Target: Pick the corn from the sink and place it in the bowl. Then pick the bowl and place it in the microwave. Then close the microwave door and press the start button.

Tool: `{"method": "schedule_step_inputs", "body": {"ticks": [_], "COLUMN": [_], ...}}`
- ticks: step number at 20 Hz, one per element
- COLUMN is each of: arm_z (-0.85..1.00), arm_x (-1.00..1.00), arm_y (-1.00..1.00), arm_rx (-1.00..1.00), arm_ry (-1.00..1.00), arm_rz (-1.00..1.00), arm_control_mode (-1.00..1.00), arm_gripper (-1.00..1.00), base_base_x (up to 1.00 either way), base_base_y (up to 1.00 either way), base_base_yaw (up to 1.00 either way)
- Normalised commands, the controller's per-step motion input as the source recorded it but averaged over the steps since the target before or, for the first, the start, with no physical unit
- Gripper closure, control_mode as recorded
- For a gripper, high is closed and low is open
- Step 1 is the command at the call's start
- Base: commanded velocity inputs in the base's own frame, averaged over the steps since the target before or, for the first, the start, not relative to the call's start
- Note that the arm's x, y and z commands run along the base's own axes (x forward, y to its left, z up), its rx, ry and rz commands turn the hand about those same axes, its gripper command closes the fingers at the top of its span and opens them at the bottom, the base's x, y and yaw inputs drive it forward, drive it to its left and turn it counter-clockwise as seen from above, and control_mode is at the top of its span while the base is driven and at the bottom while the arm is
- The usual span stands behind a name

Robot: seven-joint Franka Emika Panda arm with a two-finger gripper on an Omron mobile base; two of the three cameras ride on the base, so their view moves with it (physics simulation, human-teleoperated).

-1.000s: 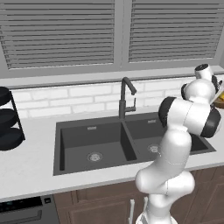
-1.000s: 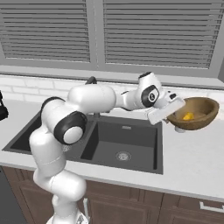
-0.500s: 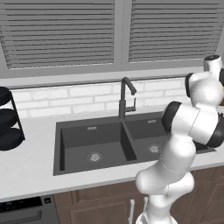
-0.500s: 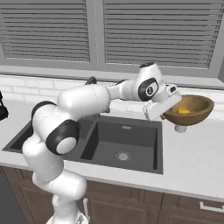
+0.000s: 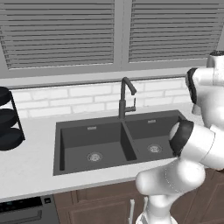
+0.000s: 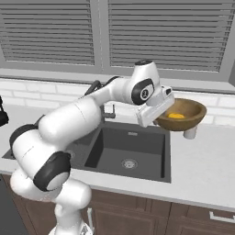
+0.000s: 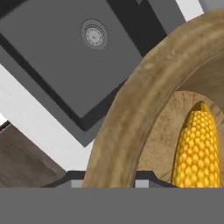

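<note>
The golden-brown bowl (image 6: 186,113) hangs in the air to the right of the dark sink (image 6: 129,146), above the counter. My gripper (image 6: 159,118) is shut on the bowl's left rim. The yellow corn (image 6: 176,115) lies inside the bowl. In the hand view the thick wooden rim (image 7: 124,120) runs up between my fingertips, with the corn (image 7: 197,146) resting on the bowl's floor to the right. The sink basin and its round drain (image 7: 94,35) lie below. The microwave and its door are out of view.
A dark slim faucet (image 5: 124,99) stands behind the double-basin sink (image 5: 109,144). A small white cup-like thing (image 6: 189,133) stands on the counter under the bowl. A dark tiered rack (image 5: 7,121) is at the counter's far left. Window blinds line the back wall.
The bowl with the corn has shifted a little to the left in the right base view, still held. The arm's upper links have swung toward the right edge of the left base view.
</note>
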Motion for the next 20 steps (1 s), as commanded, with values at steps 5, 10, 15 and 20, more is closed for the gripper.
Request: {"method": "schedule_step_inputs", "body": {"ticks": [5,10,15,20], "arm_z": [0.19,0.24,0.27,0.41], "arm_x": [-0.41,-0.24,-0.2,-0.25], "arm_y": [0.67,0.61,0.93,0.73], "arm_rx": [0.05,0.04,0.0,0.0], "arm_ry": [0.0,0.0,-0.01,0.0], "arm_rz": [0.13,0.11,0.1,0.15], "arm_control_mode": [-1.0,-1.0,-1.0,-1.0], "arm_gripper": [1.0,1.0,1.0,1.0], "base_base_x": [0.0,0.0,0.0,0.0], "base_base_y": [0.0,0.0,0.0,0.0], "base_base_yaw": [0.0,0.0,0.0,0.0]}}
